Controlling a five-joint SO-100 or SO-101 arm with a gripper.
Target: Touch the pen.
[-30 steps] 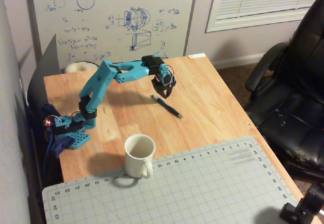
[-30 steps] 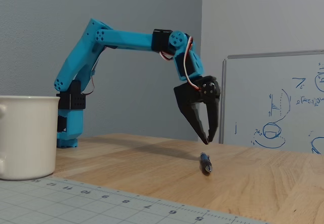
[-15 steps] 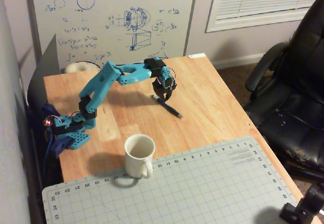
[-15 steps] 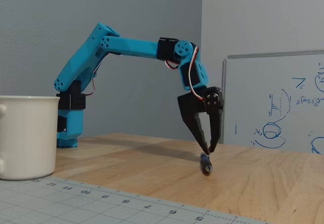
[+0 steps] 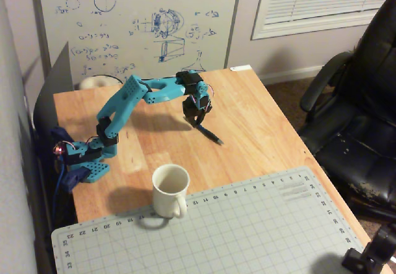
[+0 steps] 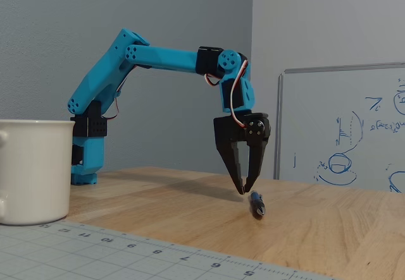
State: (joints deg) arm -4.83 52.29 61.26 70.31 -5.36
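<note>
Pen [image 5: 212,136] lies flat on the wooden counter [image 5: 260,125], about in its middle, and runs on a diagonal in the overhead view; its upper left end is hidden under the hand there. In the fixed view the pen [image 6: 256,205] shows end-on, dark with a bluish part, and it rests on the counter just right of the fingertips.

The hand [image 6: 242,191] points down from the blue arm [image 5: 127,101]. Its two black fingers [image 6: 228,160] stand a little apart near the wrist and come almost together at the tips, so it is nearly closed and it grips nothing. The tips hang just above the wood, very near the pen's end; I cannot tell if they touch it. In the overhead view the hand [image 5: 197,123] sits over that end.

A white mug [image 5: 170,190] stands nearer the camera, at the edge of a grey cutting mat [image 5: 247,231], well apart from the pen.
</note>
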